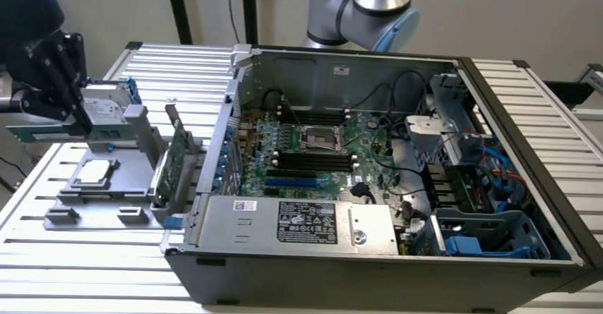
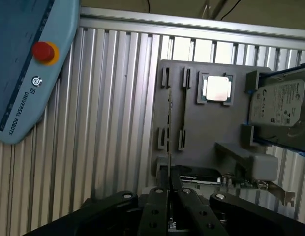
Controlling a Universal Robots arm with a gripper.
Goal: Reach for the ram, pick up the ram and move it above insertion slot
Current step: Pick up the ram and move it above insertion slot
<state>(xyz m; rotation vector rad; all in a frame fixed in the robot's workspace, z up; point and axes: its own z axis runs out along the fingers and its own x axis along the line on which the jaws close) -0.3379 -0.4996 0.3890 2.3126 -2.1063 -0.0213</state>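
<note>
Looks like robotics lab: open PC chassis [image 1: 377, 286] on alu-profile bench [image 1: 94, 264], UR teach pendant [image 2: 24, 59], grey parts fixture [image 2: 211, 128] w/ CPU [image 2: 217, 89], HDD [image 2: 283, 105].

The ram [image 1: 33, 133], a long thin green stick, lies level; pinched in the claw [image 2: 170, 191]; above the grey fixture [image 1: 104, 214].

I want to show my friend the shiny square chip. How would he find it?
Start at the big open computer case. On the exterior view's left of it sits a grey tray. The chip lies flat on it: a small silver square, unlike the upright green card and labelled hard drive nearby.
</note>
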